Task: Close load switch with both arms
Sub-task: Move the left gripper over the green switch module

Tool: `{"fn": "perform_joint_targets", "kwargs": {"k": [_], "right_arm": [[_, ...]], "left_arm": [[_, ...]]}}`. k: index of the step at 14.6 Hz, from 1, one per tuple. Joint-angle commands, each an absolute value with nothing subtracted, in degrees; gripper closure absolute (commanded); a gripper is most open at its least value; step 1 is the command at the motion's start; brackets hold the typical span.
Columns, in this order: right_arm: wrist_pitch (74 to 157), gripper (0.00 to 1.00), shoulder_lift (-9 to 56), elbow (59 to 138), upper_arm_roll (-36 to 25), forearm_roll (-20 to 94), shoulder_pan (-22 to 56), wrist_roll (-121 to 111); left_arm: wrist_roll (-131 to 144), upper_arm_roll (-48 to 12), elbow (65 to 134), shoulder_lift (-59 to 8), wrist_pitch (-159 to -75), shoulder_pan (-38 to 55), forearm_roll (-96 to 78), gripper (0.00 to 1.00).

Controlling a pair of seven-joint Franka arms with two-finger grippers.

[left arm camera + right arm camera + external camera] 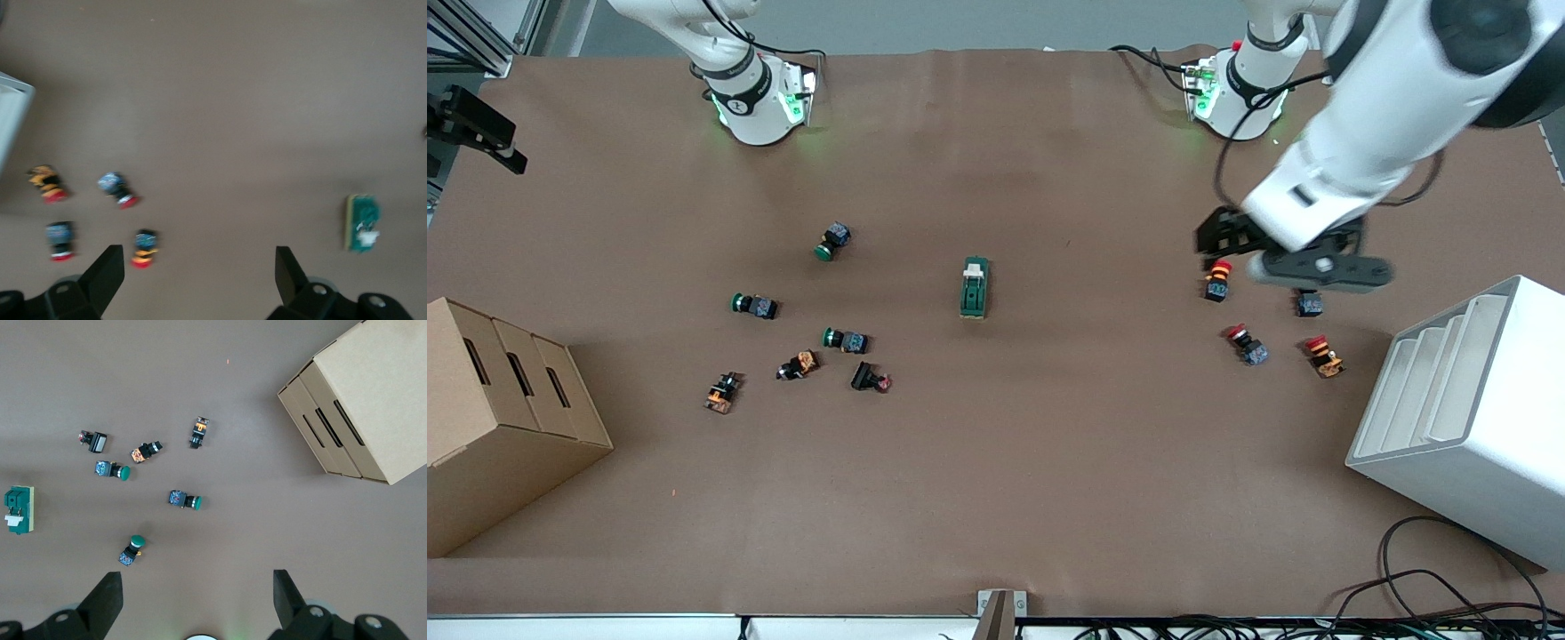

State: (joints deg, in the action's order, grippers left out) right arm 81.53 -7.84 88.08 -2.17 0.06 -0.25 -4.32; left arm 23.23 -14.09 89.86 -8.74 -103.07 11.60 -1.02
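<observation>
The load switch (975,287), a dark green block with a cream lever tab, lies flat near the middle of the table. It also shows in the left wrist view (362,223) and in the right wrist view (19,510). My left gripper (1218,238) hangs open and empty over the red push-buttons (1216,279) toward the left arm's end, well apart from the switch; its fingers stand wide apart in the left wrist view (197,273). My right gripper (197,597) is open and empty, high over the table near its own base (756,98); it shows at the left edge of the front view.
Green push-buttons (833,241) and orange-black parts (722,392) lie scattered toward the right arm's end. More red push-buttons (1247,345) lie under the left arm. A cardboard box (498,418) and a white stepped rack (1467,418) stand at the table's two ends.
</observation>
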Motion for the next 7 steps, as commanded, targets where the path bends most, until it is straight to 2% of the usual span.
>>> {"fn": "perform_joint_targets", "kwargs": {"k": [1, 7], "right_arm": [[81.74, 0.0, -7.3, 87.45, -1.67, 0.26, -0.44, -4.74], [82.61, 0.0, -1.07, 87.45, -1.93, -0.96, -1.41, -4.92]], "left_arm": [[36.52, -14.15, 89.65, -12.73, -108.7, 18.25, 0.17, 0.0], [63.14, -14.15, 92.1, -20.99, -119.87, 34.07, 9.46, 0.0]]}}
